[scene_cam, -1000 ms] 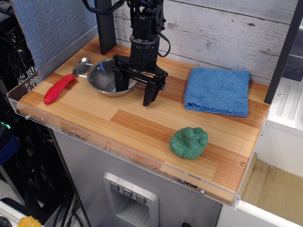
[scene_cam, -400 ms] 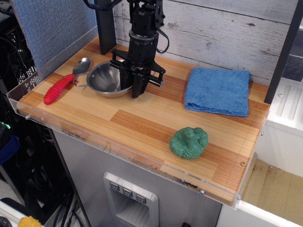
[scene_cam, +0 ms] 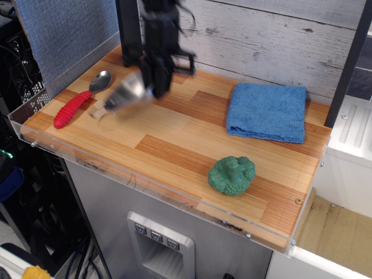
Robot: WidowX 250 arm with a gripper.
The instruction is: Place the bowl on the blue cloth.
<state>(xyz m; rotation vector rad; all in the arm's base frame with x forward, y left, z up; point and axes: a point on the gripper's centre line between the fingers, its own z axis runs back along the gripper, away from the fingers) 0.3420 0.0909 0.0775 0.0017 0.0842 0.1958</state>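
The lift-and-carry step is in hand: the pincer pinches the rim of the round shiny stainless-steel bowl, which hangs blurred and tilted just below-left of it, above the wooden bench. Next comes a carry rightward to the folded blue terry cloth, well apart to the pincer's right.

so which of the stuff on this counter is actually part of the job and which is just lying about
Part of the job:
round shiny steel bowl
folded blue terry cloth
black gripper

Just lying about:
steel spoon with red handle
green knobbly toy
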